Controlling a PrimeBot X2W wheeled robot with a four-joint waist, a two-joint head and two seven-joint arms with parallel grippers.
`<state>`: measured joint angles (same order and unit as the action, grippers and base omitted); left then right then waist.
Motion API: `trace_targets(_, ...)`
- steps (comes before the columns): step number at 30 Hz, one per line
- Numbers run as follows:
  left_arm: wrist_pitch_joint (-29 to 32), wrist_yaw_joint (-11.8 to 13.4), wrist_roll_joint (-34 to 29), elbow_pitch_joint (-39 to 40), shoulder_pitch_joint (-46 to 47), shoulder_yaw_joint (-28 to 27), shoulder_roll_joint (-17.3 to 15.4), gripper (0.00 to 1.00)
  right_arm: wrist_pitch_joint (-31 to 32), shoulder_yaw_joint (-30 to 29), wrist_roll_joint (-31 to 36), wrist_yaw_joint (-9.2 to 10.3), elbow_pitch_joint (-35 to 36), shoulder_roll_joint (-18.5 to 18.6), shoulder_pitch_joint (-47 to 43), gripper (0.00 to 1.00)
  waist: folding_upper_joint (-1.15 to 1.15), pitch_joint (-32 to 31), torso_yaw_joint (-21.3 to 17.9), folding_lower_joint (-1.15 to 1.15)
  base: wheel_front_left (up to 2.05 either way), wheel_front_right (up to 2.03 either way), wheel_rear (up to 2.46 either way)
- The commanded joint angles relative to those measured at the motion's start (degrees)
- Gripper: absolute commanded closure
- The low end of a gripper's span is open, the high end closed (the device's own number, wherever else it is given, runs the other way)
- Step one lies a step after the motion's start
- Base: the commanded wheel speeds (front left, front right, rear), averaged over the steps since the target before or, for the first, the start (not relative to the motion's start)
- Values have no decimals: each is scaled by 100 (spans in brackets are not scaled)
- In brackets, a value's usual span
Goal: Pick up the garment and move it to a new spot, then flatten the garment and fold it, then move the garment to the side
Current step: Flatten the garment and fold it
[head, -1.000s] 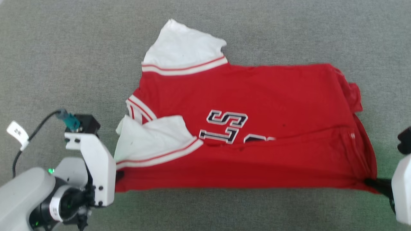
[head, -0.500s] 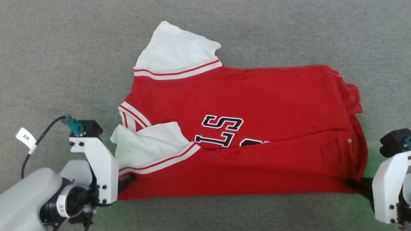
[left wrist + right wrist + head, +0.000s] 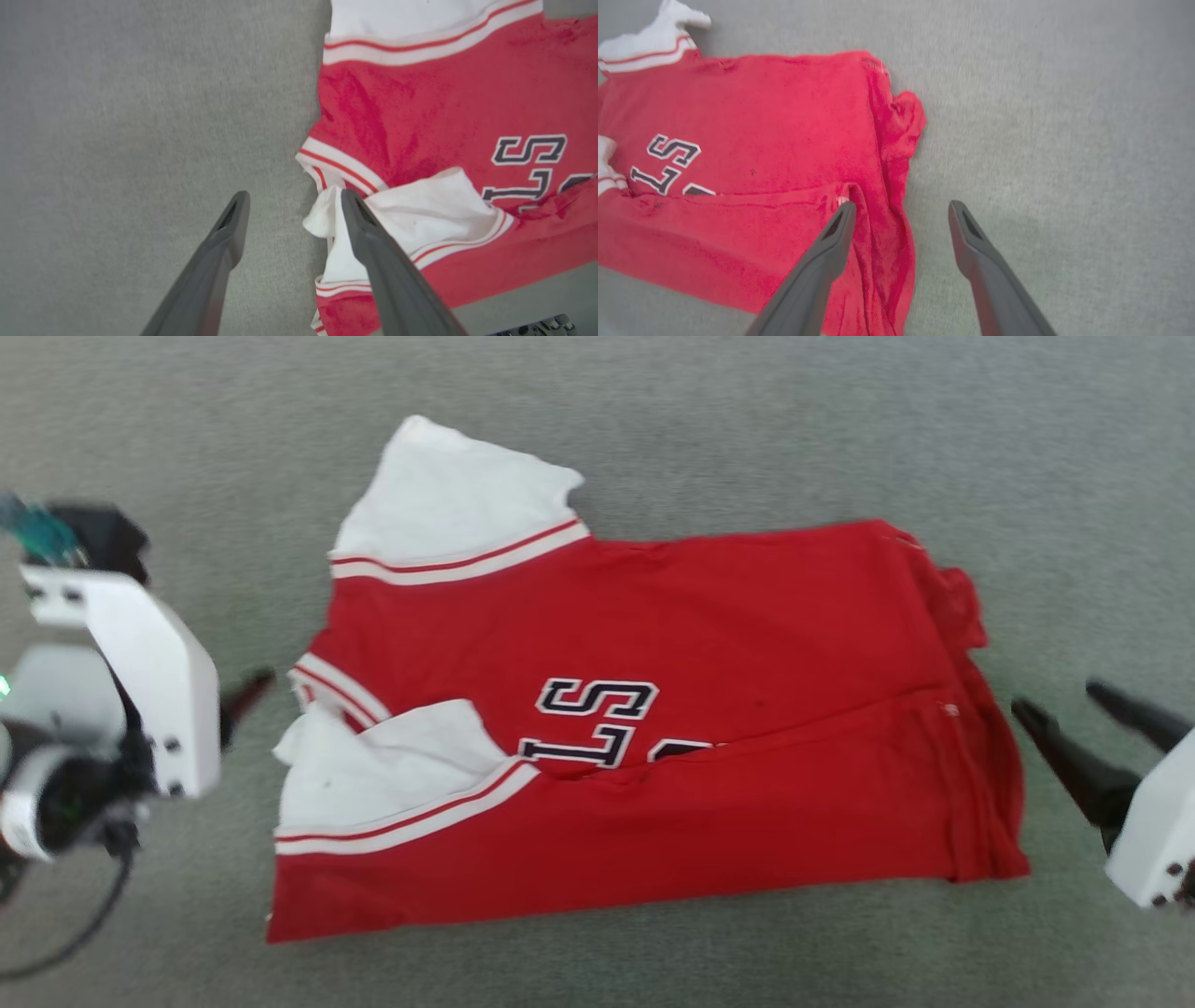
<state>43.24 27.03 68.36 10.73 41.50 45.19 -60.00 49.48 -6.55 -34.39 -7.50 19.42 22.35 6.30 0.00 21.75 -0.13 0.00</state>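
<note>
Wearing white, flat-sided wrist housings [image 3: 149,653] studded with dark screws [image 3: 173,744]; carrying a black block [image 3: 93,532] and teal connector [image 3: 37,525] atop the left one; trailing a black cable [image 3: 105,910]; ending in left gripper [image 3: 294,198] and right gripper [image 3: 902,207], long dark-grey fingers [image 3: 210,270] tapering to slotted tips.

Head camera looks down on the whole garment [image 3: 653,709], while closer wrist cameras each face one end.

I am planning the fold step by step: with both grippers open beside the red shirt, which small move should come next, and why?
Probably the left gripper should reach for the far white sleeve. The garment lies with its near edge folded over the lettering, and that sleeve sticks out past the red body.
</note>
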Motion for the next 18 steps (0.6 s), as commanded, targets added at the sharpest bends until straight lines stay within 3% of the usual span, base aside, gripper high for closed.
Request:
trace_targets(1, -21, -146, -117, -120, 256, -49, 9, 0, -363, 23, 162, 1, 75, -120, 178, 0, 0, 39, -216, 0, 0, 0, 0)
trace_targets(11, -95, -1080, -644, -1531, 1578, -47, 622, 0, -2233, 418, 934, 1, -261, -819, 871, 0, 0, 284, -981, 0, 0, 0, 0)
trace_targets(18, 4, -1531, -834, -2651, 2220, 51, 967, 0, -2697, 785, 1051, 0, -621, -1065, 1040, 0, 0, 486, -1332, 0, 0, 0, 0)
